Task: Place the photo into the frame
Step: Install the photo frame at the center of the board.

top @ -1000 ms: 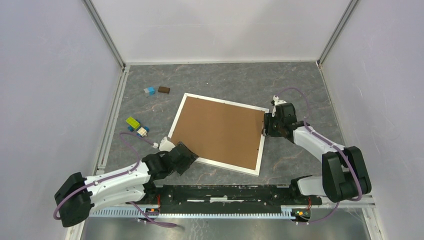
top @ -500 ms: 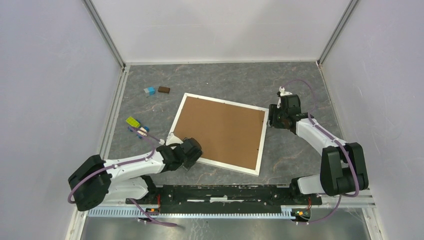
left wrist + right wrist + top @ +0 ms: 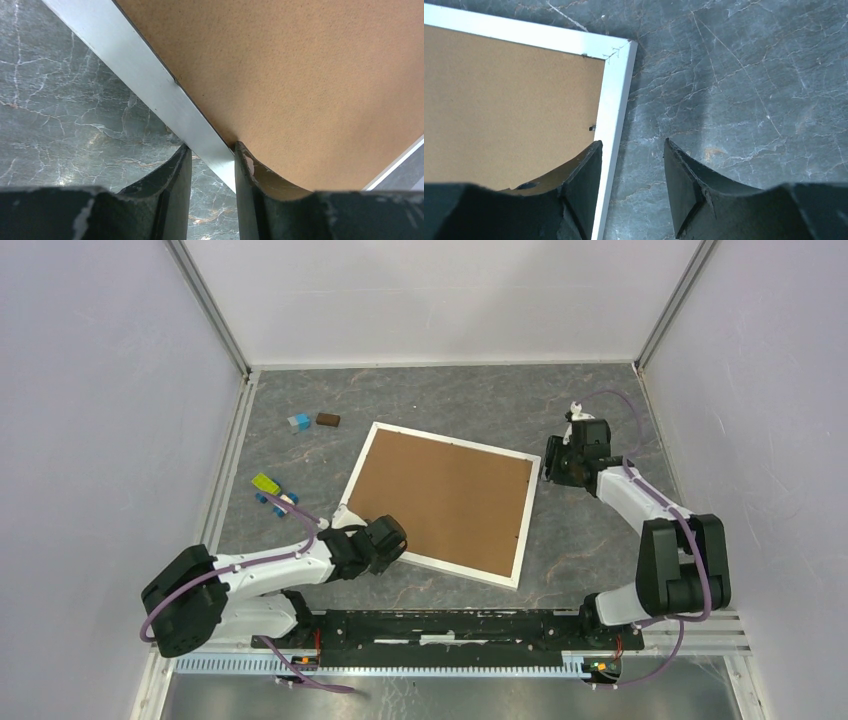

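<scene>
Flat on the grey marbled table (image 3: 600, 540) lies the frame (image 3: 456, 441), at the middle and turned a little clockwise. The board (image 3: 440, 500) fills its opening, brown side up.

From 7 o'clock the left arm reaches in, and the left gripper (image 3: 388, 540) sits at the frame's near edge, close to the near-left corner. In the wrist view its fingers (image 3: 175, 170) straddle the white rail, one on the table side and one on the board side. The rail fills the gap between them, so the jaws are pinching the frame's edge.

At 2 o'clock the right gripper (image 3: 551, 464) hangs by the frame's far-right corner. Its jaws are spread: one finger (image 3: 584, 170) is over the rail and board, the other is over bare table, and stone shows between them. Whether it touches the frame I cannot tell.

Off at 10 o'clock from the frame are a blue block (image 3: 298, 422) and a brown block (image 3: 328, 420). At 9 o'clock are a green block (image 3: 265, 483) and a small mixed cluster (image 3: 283, 502).
</scene>
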You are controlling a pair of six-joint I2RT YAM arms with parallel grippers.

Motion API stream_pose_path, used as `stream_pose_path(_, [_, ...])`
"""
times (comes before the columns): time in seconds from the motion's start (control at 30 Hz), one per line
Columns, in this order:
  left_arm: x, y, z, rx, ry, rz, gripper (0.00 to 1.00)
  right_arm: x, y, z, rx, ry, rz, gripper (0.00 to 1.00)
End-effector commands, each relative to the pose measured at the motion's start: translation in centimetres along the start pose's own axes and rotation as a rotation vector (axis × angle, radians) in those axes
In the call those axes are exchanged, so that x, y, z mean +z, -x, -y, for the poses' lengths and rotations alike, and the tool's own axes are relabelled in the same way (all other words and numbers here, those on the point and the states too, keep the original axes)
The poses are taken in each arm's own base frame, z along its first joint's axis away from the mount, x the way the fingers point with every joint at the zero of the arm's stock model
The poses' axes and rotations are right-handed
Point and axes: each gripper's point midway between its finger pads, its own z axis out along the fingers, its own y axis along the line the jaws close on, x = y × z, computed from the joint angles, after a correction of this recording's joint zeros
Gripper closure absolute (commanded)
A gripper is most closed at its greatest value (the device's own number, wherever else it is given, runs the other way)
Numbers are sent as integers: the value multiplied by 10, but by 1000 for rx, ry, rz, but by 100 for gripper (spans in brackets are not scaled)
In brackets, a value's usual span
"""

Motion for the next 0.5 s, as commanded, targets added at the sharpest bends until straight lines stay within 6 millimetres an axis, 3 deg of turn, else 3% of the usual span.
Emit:
stream_pose_path(0.0, [10, 16, -43, 83, 143, 94, 71, 4, 30, -11, 33, 77, 57, 47])
stream_pose_path(0.2, [10, 16, -44, 90, 144, 94, 73, 19, 15, -22, 31, 146, -10, 50])
stream_pose_path(0.33, [10, 17, -44, 95, 145, 94, 76, 26, 9, -21, 35, 145, -37, 58])
stream_pose_path(0.47, [10, 17, -44, 96, 145, 94, 84, 30, 2, -19, 38, 145, -56, 59])
